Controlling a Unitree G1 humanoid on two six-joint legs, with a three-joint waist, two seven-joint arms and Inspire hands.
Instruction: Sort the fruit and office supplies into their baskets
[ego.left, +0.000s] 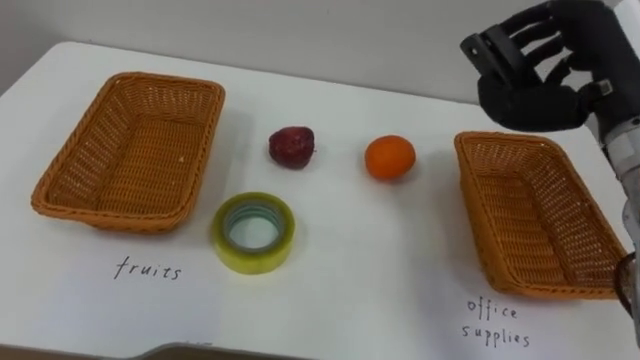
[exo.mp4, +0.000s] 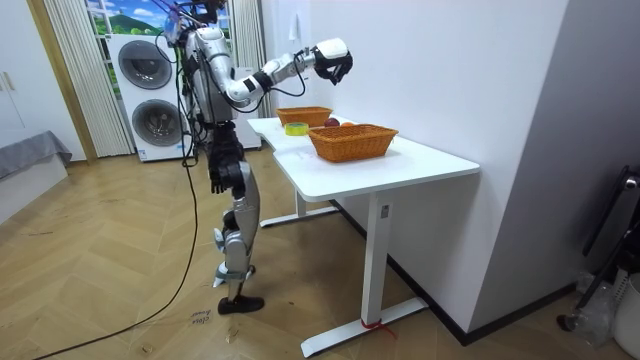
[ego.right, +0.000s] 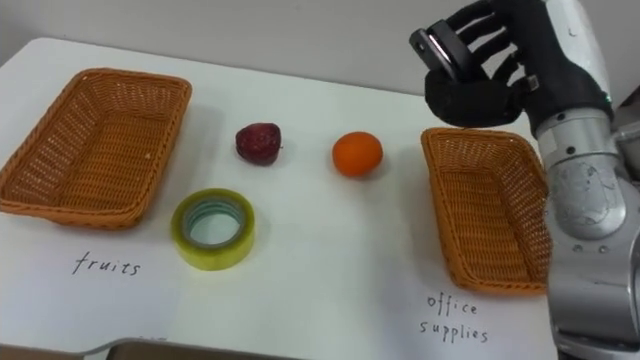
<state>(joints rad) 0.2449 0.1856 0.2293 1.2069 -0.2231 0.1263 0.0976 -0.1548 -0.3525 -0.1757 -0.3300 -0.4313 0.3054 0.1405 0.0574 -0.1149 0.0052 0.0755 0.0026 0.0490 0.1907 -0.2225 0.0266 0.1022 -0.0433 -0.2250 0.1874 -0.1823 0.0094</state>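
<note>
My right hand (ego.left: 545, 95) hangs in the air above the far end of the wicker basket (ego.left: 480, 200) labelled office supplies, at the right of the table. Its fingers curl round a small dark object (ego.left: 485, 50); I cannot tell what it is. Nothing lies in that basket. The wicker basket (ego.left: 60, 190) labelled fruits stands at the left, also with nothing in it. Between the two lie a dark red fruit (ego.left: 291, 146), an orange (ego.left: 389, 157) and, nearer me, a roll of yellow-green tape (ego.left: 222, 240) lying flat.
I stand at the long side of a white table (exo.mp4: 400, 165). A wall runs close behind its far edge. Bare tabletop shows around the fruit and in front of both baskets. Two washing machines (exo.mp4: 150, 95) stand behind me.
</note>
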